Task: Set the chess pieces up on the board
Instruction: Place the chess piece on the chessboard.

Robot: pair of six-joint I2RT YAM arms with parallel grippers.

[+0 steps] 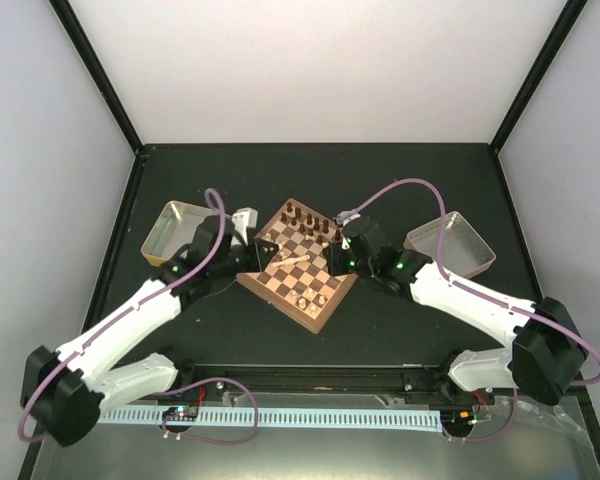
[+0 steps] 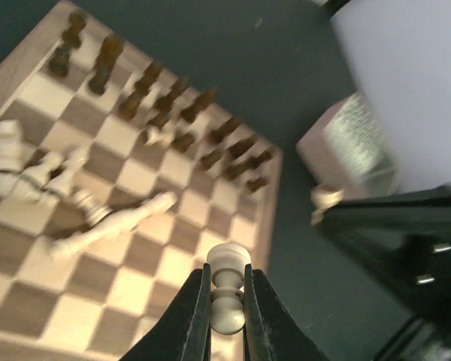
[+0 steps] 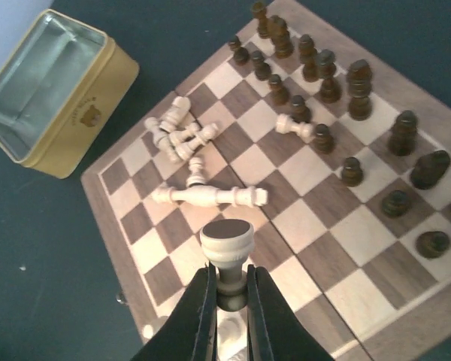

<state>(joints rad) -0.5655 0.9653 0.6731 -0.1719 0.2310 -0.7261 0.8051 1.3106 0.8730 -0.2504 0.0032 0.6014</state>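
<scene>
The board [image 1: 318, 262] lies cornerwise between my arms. Dark chess pieces [image 3: 323, 68] stand in two rows along its far side, with one cream pawn [image 3: 295, 125] lying among them. A heap of cream pieces [image 3: 179, 131] and a long cream piece [image 3: 210, 197] lie toppled on the squares. My left gripper [image 2: 227, 301] is shut on a cream pawn [image 2: 227, 263] above the board's edge. My right gripper [image 3: 231, 289] is shut on another cream pawn [image 3: 227, 242], its base toward the camera, above a standing cream piece [image 3: 229, 335].
An open metal tin [image 1: 172, 232] sits left of the board and another [image 1: 450, 243] to its right. Both grippers [image 1: 263, 258] [image 1: 332, 262] hang over the board, close to each other. Pale walls enclose the table.
</scene>
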